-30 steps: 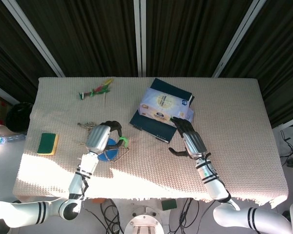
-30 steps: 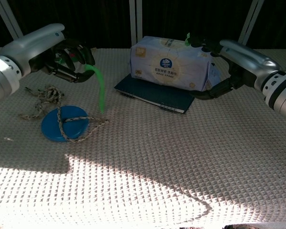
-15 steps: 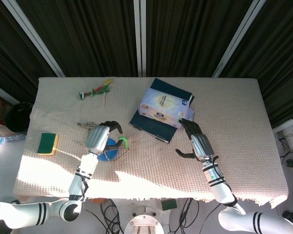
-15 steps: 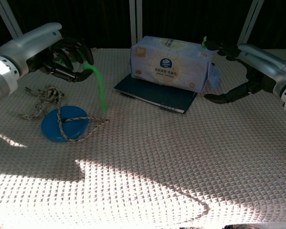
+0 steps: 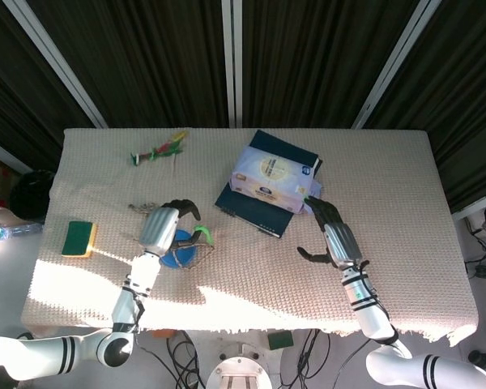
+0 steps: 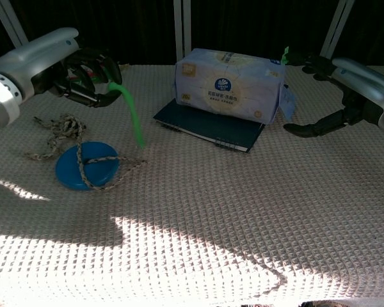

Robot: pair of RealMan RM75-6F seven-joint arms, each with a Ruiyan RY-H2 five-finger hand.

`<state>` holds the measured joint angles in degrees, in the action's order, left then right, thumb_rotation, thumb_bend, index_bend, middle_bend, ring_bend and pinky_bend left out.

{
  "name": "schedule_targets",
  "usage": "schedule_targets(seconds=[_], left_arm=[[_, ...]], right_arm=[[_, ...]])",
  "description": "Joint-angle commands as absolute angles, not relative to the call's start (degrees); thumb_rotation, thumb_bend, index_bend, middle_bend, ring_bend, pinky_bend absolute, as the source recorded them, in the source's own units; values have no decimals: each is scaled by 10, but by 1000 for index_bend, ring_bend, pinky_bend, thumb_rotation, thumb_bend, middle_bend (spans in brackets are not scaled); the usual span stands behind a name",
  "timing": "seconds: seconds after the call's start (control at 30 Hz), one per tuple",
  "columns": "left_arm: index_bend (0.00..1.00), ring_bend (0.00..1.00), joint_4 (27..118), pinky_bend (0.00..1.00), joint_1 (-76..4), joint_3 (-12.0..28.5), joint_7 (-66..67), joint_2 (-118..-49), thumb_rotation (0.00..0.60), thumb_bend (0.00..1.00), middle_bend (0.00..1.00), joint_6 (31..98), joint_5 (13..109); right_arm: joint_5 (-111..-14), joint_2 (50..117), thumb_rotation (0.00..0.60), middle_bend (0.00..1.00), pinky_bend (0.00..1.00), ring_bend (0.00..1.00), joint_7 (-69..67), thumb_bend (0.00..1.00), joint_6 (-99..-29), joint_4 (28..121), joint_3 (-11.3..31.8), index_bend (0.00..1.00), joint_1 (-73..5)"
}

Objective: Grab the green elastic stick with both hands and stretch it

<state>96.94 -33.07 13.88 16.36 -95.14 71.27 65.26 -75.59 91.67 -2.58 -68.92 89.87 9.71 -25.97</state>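
- Currently the robot's left hand [image 6: 83, 77] grips one end of the bright green elastic stick [image 6: 132, 118], lifting it so the free end droops toward the blue round disc [image 6: 86, 167] wrapped in tan braided rope [image 6: 61, 128].
- Well apart, the right hand [image 6: 336, 89] hovers with fingers spread and holds nothing, beside the white-and-blue plastic tissue pack [image 6: 230, 83]; judging by this, the second grip is not yet made.
- Under the pack lies a dark blue notebook [image 6: 208, 128].
- Print on the pack is too small to read.
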Motion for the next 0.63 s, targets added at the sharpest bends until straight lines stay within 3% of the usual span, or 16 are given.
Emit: schedule_targets(seconds=[0.03,0.63], left_arm=[[487,333,971,392,-331,140,163,-952,555,310,360,712,651],[487,333,969,390,-326,143,149,-946,537,310,360,717,657]], right_arm=[[-755,916,600,0,0,0,-25,200,-687,901,98,0,-261],[-751,932,600,0,0,0,-14,202,-675,891,107,0,-273]])
